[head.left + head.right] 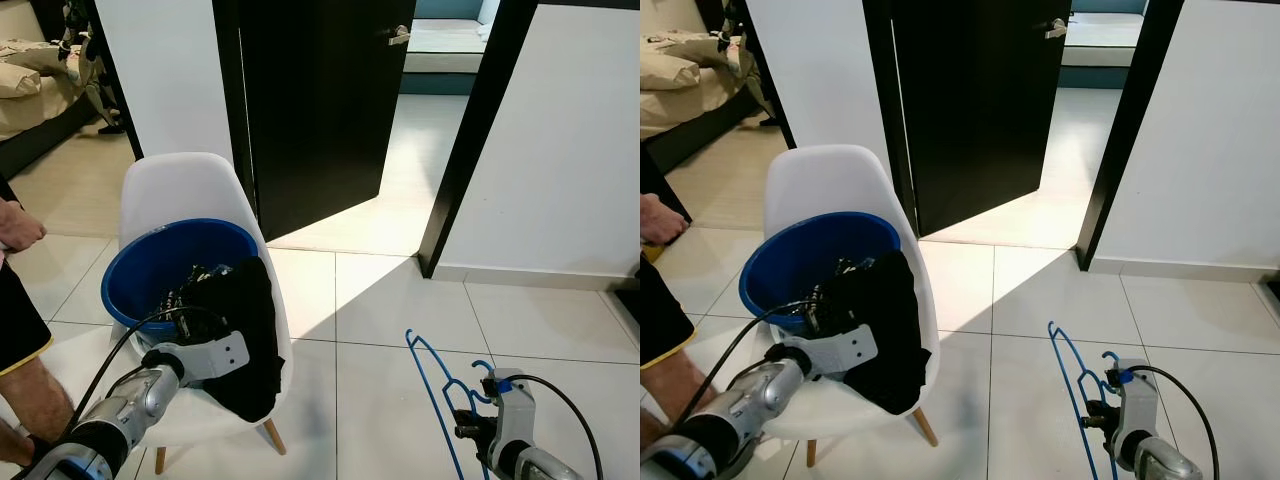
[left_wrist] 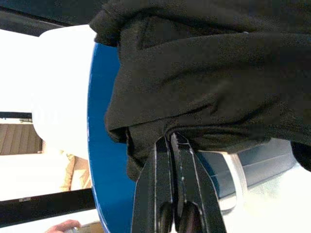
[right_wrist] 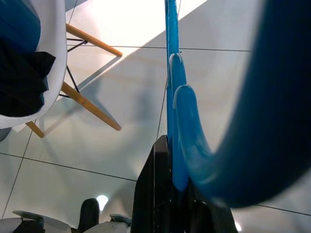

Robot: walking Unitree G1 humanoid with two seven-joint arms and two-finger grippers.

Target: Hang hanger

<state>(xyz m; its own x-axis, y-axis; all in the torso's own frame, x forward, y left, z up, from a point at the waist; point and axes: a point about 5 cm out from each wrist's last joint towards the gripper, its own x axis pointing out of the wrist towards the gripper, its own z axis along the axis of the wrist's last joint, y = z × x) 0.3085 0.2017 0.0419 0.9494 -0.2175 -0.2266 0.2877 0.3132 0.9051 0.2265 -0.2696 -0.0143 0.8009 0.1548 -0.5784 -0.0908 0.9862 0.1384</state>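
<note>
A blue tub (image 1: pixel 150 262) sits on the seat of a white chair (image 1: pixel 180 185); dark laundry lies inside it, and a black garment (image 1: pixel 245 335) hangs over the tub's near rim onto the chair's seat. The left gripper (image 2: pixel 171 143), arm reaching forward, is closed on that garment's lower fold. The right gripper (image 3: pixel 171 160), held low over the tiled floor (image 1: pixel 400 300), clamps the blue hanger (image 1: pixel 438 385), upright. A person's hand (image 1: pixel 18 232) shows at the left edge.
</note>
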